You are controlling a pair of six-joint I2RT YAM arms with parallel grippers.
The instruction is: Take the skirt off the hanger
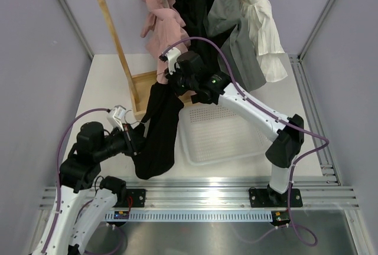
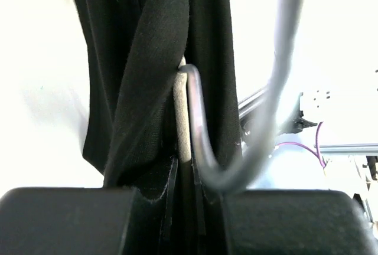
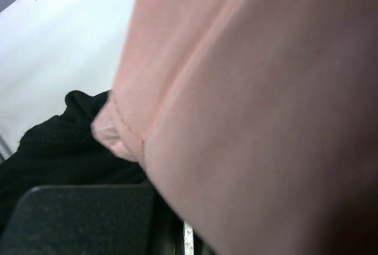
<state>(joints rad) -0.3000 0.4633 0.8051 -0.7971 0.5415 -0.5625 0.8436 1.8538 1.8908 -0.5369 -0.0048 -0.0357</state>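
Note:
The black skirt (image 1: 158,137) hangs stretched between my two grippers, in front of the wooden rack. My left gripper (image 1: 137,143) holds the hanger at the skirt's left side. In the left wrist view the left gripper (image 2: 188,193) is shut on the hanger's pale padded bar (image 2: 182,113), with folds of the skirt (image 2: 142,60) around it. The hanger's grey wire hook (image 2: 204,143) curves just past the fingers. My right gripper (image 1: 171,78) is at the skirt's upper end and is shut on it. In the right wrist view a pink garment (image 3: 248,119) hides most of the jaws; black skirt cloth (image 3: 53,149) lies beside the left finger (image 3: 82,219).
The wooden rack (image 1: 118,42) stands at the back with a pink garment (image 1: 162,25), black garments (image 1: 195,7), a grey one (image 1: 236,36) and a white one (image 1: 263,25) on its rail. A white perforated tray (image 1: 218,134) lies on the table right of the skirt.

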